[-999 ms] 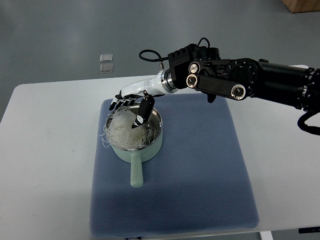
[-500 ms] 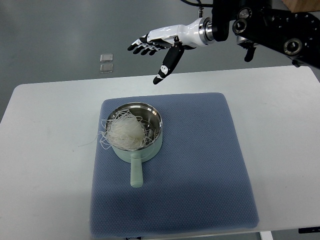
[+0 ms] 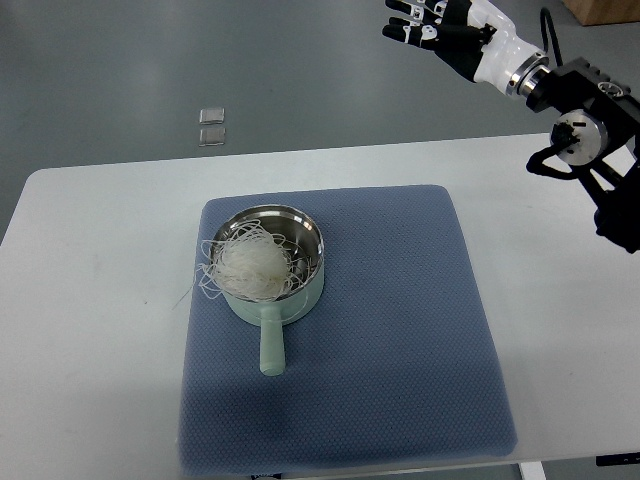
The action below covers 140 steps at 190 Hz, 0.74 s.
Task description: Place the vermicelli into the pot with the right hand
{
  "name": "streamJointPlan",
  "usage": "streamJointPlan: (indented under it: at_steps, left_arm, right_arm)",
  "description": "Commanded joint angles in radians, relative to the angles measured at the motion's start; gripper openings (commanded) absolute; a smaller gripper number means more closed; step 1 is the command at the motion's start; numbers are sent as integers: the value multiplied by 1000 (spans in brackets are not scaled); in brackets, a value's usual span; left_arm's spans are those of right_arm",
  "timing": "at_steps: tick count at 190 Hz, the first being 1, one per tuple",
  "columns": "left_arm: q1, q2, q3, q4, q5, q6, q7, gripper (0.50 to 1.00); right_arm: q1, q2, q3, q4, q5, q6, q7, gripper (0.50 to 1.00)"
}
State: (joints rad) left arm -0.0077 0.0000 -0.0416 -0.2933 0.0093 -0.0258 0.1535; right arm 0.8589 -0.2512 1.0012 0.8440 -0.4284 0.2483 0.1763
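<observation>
A pale green pot (image 3: 270, 300) with a steel inside and a short handle pointing toward me stands on the blue mat (image 3: 400, 330). A white bundle of vermicelli (image 3: 245, 265) lies in its left half, with loose strands hanging over the left rim. My right hand (image 3: 430, 25) is open and empty, high at the top right, far from the pot, fingers spread and pointing left. Its black arm (image 3: 590, 130) comes in from the right edge. The left arm does not show.
The mat lies on a white table (image 3: 90, 330). Two small clear squares (image 3: 212, 125) lie on the grey floor beyond the table's far edge. A brown box corner (image 3: 605, 10) shows at the top right.
My right hand has let go of the vermicelli in the pot, lifted away and swung up and to the right. The vermicelli stays in the pot.
</observation>
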Motion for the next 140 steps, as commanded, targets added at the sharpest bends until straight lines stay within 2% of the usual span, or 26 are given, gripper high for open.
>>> streamJointPlan:
  at_steps: [1,14,45,140]
  left_arm:
    - [0,0,0,-1,0,0,6,1000]
    - [0,0,0,-3,0,0,14,1000]
    - [0,0,0,-1,0,1,14,1000]
    - [0,0,-1,-4,0,0,14,1000]
  right_arm:
    - [-89,53,97,-14,89,-69,54,930]
    - [-132,84,123,-36,157,-90,81,930]
    - [-162,139,125,-105,260,-78,124,930]
    - [-198,185,122,-117,272,-60,129,930]
